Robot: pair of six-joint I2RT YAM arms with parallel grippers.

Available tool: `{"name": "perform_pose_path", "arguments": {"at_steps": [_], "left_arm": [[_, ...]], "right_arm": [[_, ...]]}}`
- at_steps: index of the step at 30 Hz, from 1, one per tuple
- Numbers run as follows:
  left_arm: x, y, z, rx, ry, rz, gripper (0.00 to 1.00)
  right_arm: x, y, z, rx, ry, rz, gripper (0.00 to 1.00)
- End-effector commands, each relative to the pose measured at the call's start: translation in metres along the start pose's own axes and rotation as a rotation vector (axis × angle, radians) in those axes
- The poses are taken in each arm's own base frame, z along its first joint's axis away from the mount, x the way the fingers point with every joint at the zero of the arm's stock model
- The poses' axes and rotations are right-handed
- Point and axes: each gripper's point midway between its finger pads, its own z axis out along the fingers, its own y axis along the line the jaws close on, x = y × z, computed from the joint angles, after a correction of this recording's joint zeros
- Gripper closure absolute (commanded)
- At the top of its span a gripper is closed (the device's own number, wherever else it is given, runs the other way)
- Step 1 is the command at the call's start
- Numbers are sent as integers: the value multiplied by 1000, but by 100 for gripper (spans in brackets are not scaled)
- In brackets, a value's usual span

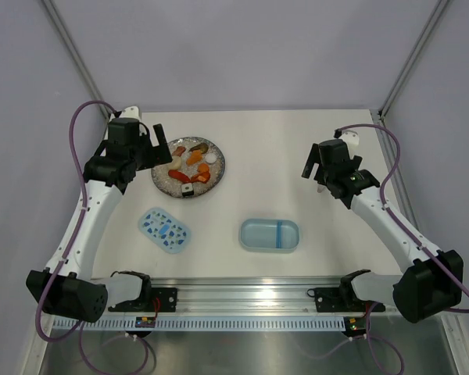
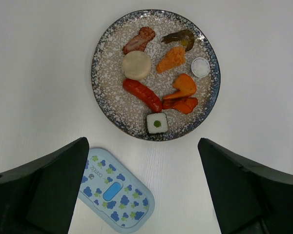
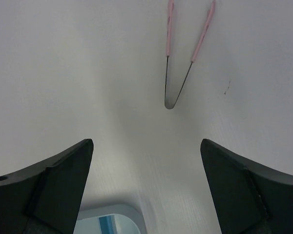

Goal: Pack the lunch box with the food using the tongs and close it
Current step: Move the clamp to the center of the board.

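Note:
The food sits on a round grey speckled plate (image 2: 110,95): a red sausage (image 2: 142,95), a white round piece (image 2: 136,65), orange pieces (image 2: 181,85) and a rice roll (image 2: 157,123). The flecked blue lid (image 2: 116,190) lies on the table just below the plate. My left gripper (image 2: 142,141) hovers open above the plate's near edge and the lid (image 1: 166,230), holding nothing. The open lunch box (image 1: 270,234) stands at the table's front centre. The pink tongs (image 3: 168,39) lie flat ahead of my open, empty right gripper (image 3: 146,141). A corner of the lunch box (image 3: 110,222) shows beneath it.
The plate (image 1: 164,181) is at the back left of the white table. Grey walls and slanted frame posts close in the back and both sides. A metal rail (image 1: 242,295) with the arm bases runs along the near edge.

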Motion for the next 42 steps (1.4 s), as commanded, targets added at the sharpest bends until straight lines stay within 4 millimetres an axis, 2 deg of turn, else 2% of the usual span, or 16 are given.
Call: {"name": "perform_pose_path", "arguments": {"at_steps": [1,9,13,16,17,19,21,22,23,25,26,28,29,33,37,42], "left_arm": [[-10,-6,-7,39,-54,12,1],[-8,-8,-10,59,-51,30,1],[-6,-7,-12,57,-50,37,1],[-6,-7,-12,61,-52,34,1],[-5,-9,-12,73,-50,34,1],[-4,-12,-11,87,-45,26,1],[-2,-13,-9,91,-37,20,1],[-3,-14,-10,96,-39,20,1],[-1,-14,-9,96,-32,19,1],[0,-13,-9,94,-31,16,1],[1,-13,-9,95,-31,16,1],[3,-12,-10,90,-26,18,1],[2,-12,-12,91,-31,22,1],[1,-6,-20,76,-46,32,1],[0,-1,-24,54,-55,37,1],[3,-1,-24,55,-48,30,1]], "right_arm": [[-9,2,-1,5,-24,28,1],[-9,10,-4,-51,-28,19,1],[-12,-3,3,24,-35,-30,1],[-20,-22,14,96,13,-11,1],[-20,-39,24,131,37,21,1],[-23,-42,33,92,76,57,1],[-17,-56,50,115,140,80,0],[-22,-56,54,115,158,78,1],[-11,-53,67,112,213,69,1],[-12,-48,78,102,246,57,1],[0,-45,92,104,297,52,1],[0,-41,104,103,311,60,1],[10,-41,116,115,340,64,1],[16,-36,141,127,358,91,2],[34,-35,166,145,406,98,15],[47,-32,184,145,435,111,32]]}}
